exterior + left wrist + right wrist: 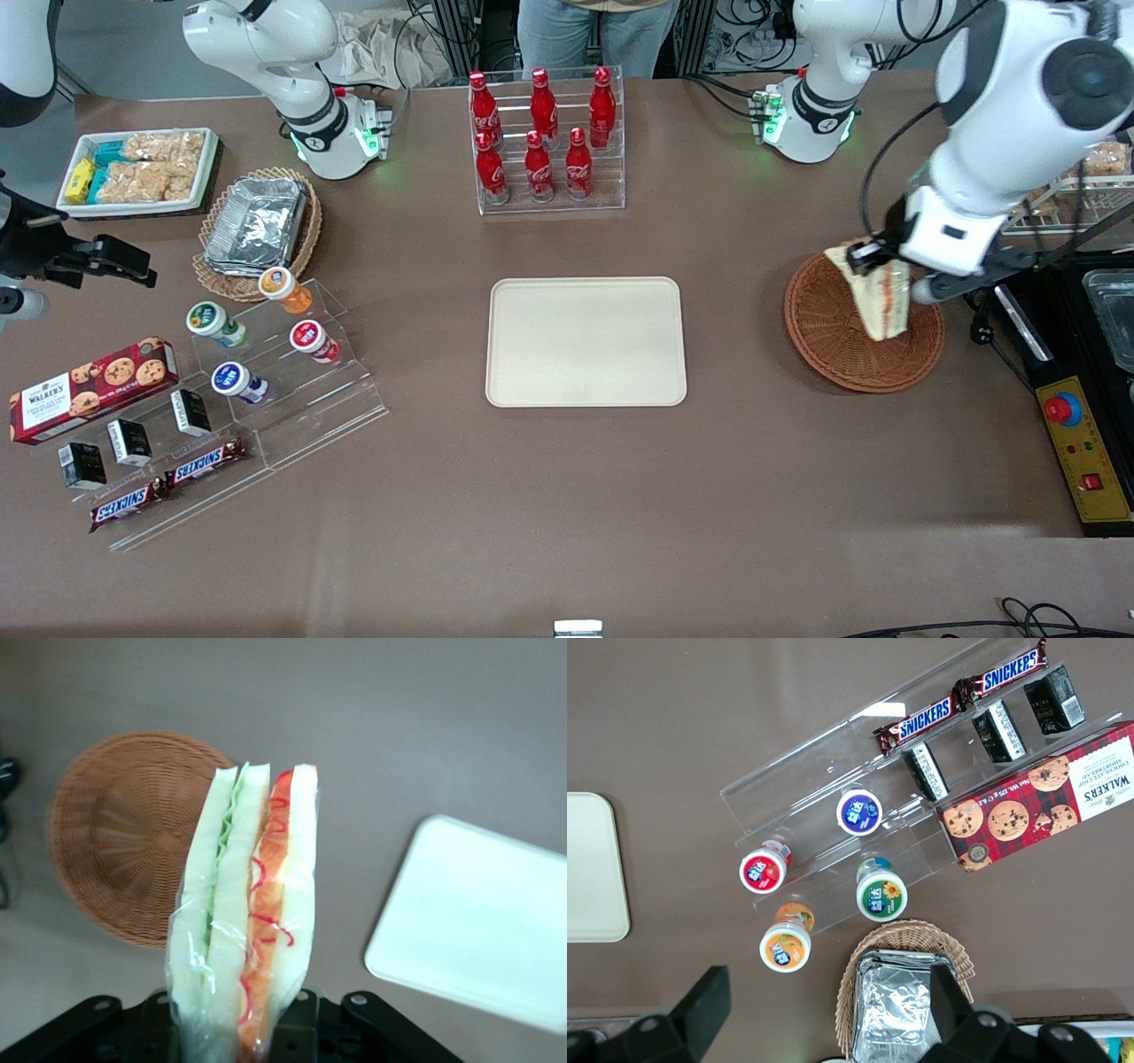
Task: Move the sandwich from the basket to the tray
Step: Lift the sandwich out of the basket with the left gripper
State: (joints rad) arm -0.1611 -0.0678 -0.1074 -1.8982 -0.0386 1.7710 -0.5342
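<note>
Sandwich [877, 297], wrapped in clear film, hangs lifted above the reddish-brown basket [828, 341], its long axis running from the gripper [873, 257] toward the front camera, layered edge showing lettuce and red-orange filling. Brown table [567, 496] carries the bare cream tray [586, 342] at its middle, well apart from the basket; cola bottles [540, 133] stand farther away. Gripper fingers are clamped narrowly on the sandwich's end.

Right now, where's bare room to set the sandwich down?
Gripper, shut on the sandwich, hangs above the basket. The tray is bare, with open table between it and the basket. Crowded: the snack racks toward the parked arm's end.
</note>
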